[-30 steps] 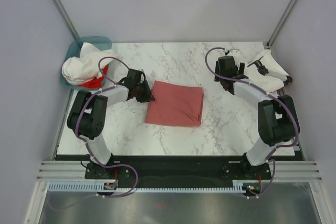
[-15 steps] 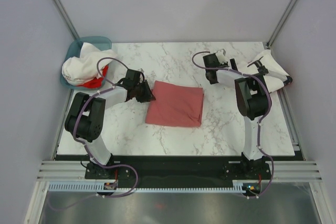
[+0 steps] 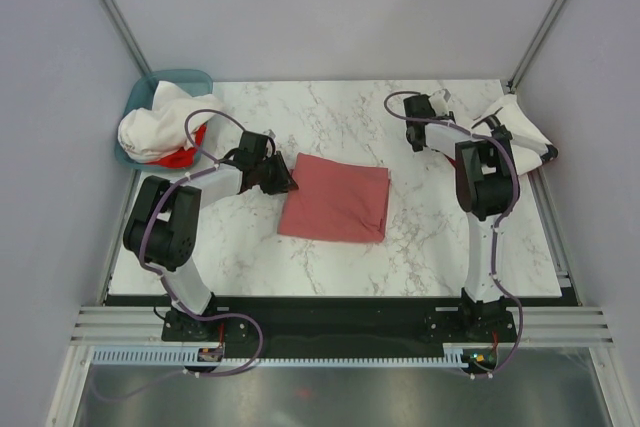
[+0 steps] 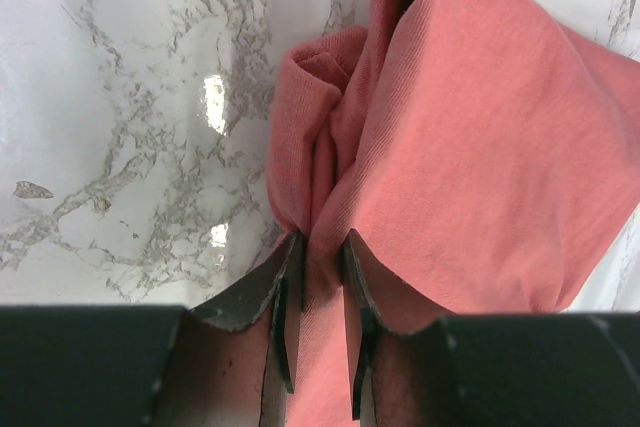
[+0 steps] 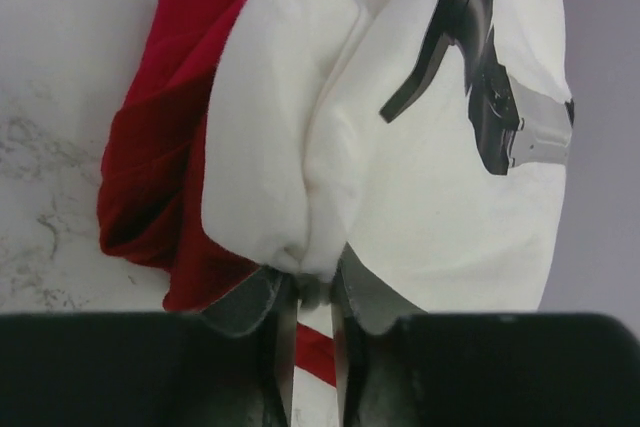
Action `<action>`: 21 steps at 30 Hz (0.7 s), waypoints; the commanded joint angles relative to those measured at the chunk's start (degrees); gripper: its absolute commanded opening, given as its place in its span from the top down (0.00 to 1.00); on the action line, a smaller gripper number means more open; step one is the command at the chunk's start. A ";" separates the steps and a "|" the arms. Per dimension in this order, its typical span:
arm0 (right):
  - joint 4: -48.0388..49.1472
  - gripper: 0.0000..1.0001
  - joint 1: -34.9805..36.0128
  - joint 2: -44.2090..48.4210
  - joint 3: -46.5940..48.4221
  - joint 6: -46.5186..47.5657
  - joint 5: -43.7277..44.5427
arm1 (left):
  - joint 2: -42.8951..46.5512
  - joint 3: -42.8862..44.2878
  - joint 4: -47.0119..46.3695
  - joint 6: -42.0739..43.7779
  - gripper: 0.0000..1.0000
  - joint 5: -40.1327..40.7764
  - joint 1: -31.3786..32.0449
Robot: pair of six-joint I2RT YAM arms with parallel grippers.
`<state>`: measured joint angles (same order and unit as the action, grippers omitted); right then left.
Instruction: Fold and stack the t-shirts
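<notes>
Near the middle of the top view, a dusty salmon-red t-shirt [image 3: 335, 199] lies on the marble table [image 3: 330, 117] as a flat, folded rectangle. Its left edge is bunched up where the left gripper [image 4: 318, 247] is clamped on a ridge of the cloth. At the upper right of that view a white t-shirt with a black mark [image 3: 515, 135] sits at the table's edge. The right wrist view shows a dark red t-shirt [image 5: 150, 177] lying under it, and the right gripper [image 5: 310, 285] pinched on a fold of the white cloth. At the upper left, a teal basket [image 3: 190, 78] holds a crumpled white t-shirt [image 3: 150, 127] and a bright red t-shirt [image 3: 180, 157]. By my reading the salmon shirt is folded or nearly so but not yet stacked. The two in the basket are untouched. Whether the right-hand pair is a finished stack or loose laundry I cannot tell.
</notes>
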<state>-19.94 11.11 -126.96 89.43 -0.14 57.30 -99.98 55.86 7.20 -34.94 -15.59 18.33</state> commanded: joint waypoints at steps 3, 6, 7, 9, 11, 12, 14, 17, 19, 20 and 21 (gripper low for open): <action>-3.26 0.95 -1.36 -1.28 3.30 -2.84 -0.87 | 2.51 -0.48 -1.75 -1.45 0.72 -1.89 -0.22; -3.35 1.00 0.57 -0.40 3.30 -3.90 -2.89 | 2.60 -0.40 -1.75 -1.45 0.72 -1.89 -0.13; -3.43 1.00 1.45 -0.05 3.38 -3.99 -3.24 | 2.51 -0.40 -1.75 -1.45 0.72 -1.90 -0.13; -3.52 1.00 4.34 1.09 3.82 -4.34 -4.64 | 2.60 -0.40 -1.75 -1.27 0.72 -1.98 -0.13; -5.27 1.00 7.33 1.53 5.74 -6.26 -6.66 | 2.60 -0.40 -1.67 -1.36 0.73 -1.63 -0.13; -6.32 1.00 8.21 1.54 6.80 -7.41 -8.07 | 2.51 -0.40 -1.66 -1.36 0.73 -1.54 -0.13; -9.31 1.00 10.50 1.36 10.30 -11.53 -13.86 | 2.69 -0.48 -1.66 -1.36 0.73 -1.19 -0.13; -12.92 0.91 12.52 0.05 16.36 -16.63 -24.31 | 2.86 -0.57 -1.49 -1.10 0.73 -0.31 -0.22; -13.98 0.82 13.93 -0.57 18.93 -18.48 -30.98 | 2.86 -0.75 -1.31 -1.10 0.73 0.12 -0.22; -14.16 0.73 14.37 -0.49 20.86 -20.23 -32.58 | 2.87 -0.75 -1.40 -1.01 0.73 0.21 -0.31; -14.33 0.56 14.72 0.38 21.40 -21.03 -33.47 | 2.87 -0.75 -1.40 -1.01 0.72 0.30 -0.31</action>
<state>-32.49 24.58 -127.48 106.02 -15.03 35.03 -99.68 55.72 7.14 -34.94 -15.38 18.33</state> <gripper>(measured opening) 0.334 0.280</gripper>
